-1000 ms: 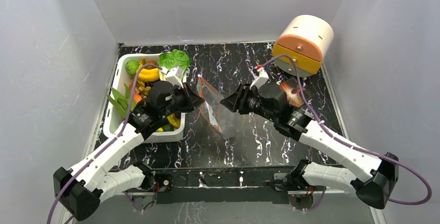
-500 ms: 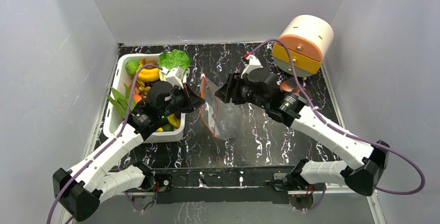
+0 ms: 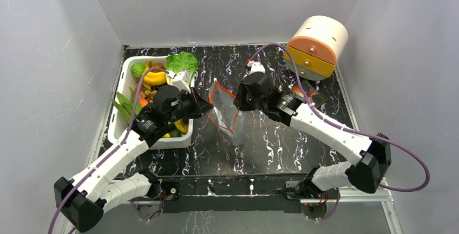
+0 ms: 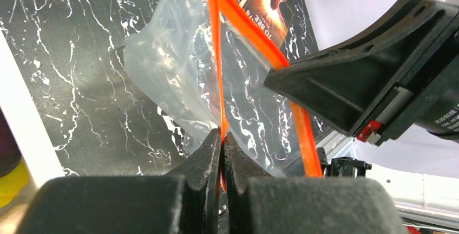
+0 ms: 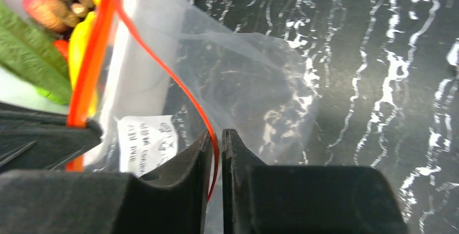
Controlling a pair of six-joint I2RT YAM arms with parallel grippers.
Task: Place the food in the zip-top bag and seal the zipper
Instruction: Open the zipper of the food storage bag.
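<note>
From above, my left claw and right claw meet over the table's middle, with the zip-top bag hanging between them. The food sits in the white tub by the left edge. My left wrist view shows the left claw pinching one lip of the zipper. My right wrist view shows the right claw pinching the other, the bag just beyond.
</note>
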